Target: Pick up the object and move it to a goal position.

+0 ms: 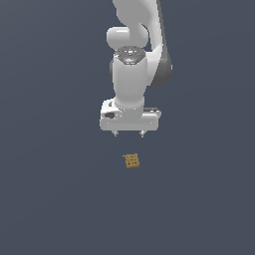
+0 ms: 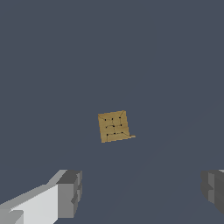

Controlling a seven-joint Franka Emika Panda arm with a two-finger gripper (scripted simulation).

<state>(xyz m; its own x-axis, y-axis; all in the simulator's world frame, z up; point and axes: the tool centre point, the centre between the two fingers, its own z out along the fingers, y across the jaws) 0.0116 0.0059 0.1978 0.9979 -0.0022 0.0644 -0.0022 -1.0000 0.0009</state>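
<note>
The object (image 1: pixel 131 161) is a small flat tan-brown square with dark dots, lying on the dark grey surface. In the exterior view my white gripper (image 1: pixel 129 134) hangs just above it, apart from it, fingers spread wide with nothing between them. The wrist view shows the object (image 2: pixel 114 126) lying ahead of the two grey fingertips (image 2: pixel 70 192), which stand far apart; it is much narrower than the gap between them. The gripper (image 2: pixel 142 190) is open and touches nothing.
A plain dark grey surface (image 1: pixel 55 199) fills both views. The white arm (image 1: pixel 130 74) rises straight above the gripper. No other objects or edges show.
</note>
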